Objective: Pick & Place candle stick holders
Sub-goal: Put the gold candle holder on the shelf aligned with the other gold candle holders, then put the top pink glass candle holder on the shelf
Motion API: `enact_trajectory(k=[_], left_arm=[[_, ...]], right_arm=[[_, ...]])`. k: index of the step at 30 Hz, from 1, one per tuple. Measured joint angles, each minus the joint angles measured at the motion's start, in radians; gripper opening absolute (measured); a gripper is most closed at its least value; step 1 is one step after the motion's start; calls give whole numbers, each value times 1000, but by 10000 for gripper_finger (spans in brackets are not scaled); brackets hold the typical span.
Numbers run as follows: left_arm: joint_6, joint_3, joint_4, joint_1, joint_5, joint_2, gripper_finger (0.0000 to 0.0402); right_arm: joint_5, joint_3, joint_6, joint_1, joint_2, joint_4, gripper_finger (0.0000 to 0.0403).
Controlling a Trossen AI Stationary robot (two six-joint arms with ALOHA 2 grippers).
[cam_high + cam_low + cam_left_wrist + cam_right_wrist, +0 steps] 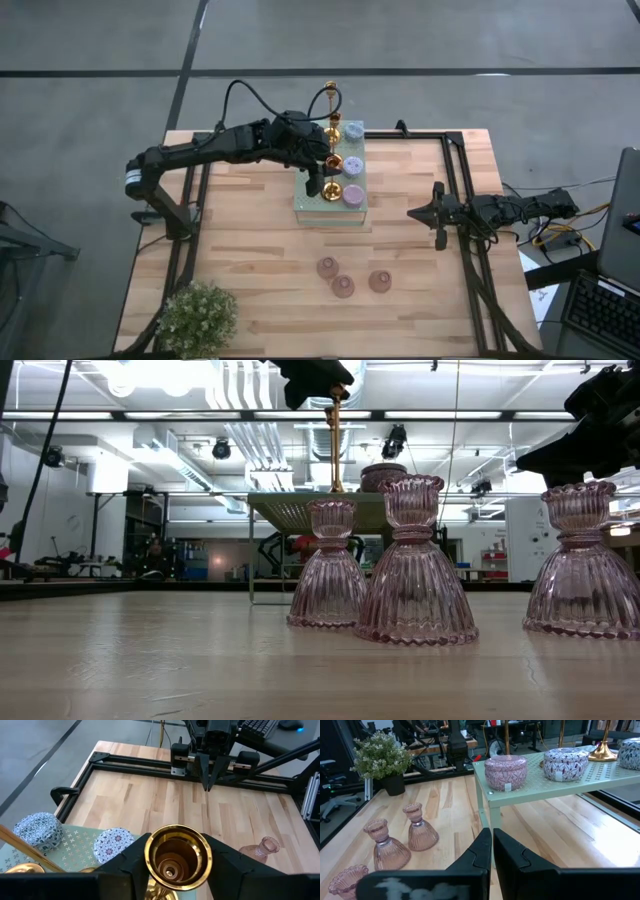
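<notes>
The left gripper [175,865] sits over the green block [310,205], its fingers [127,862] on either side of a gold holder's [176,855] cup — whether they still press on it or have let go I cannot tell. Three squat holders [352,194] stand on the block beside it. Three glass holders [343,286] stand on the table [250,230] — near the plant [197,316]. The right gripper [418,212] waits at the table's right side, clenched and empty.

Three squat holders [353,162] stand on the perforated block [312,209], three glass holders [351,277] on the table [250,240] nearer the plant [197,316].
</notes>
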Motion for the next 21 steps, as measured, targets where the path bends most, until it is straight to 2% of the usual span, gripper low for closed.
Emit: enact_trajectory(k=[12, 21], left_arm=[[1, 1, 11, 0, -1, -8, 272], [33, 2, 34, 0, -7, -39, 285]], right_arm=[[0, 0, 0, 0, 0, 0, 13], [0, 0, 0, 0, 0, 0, 13]])
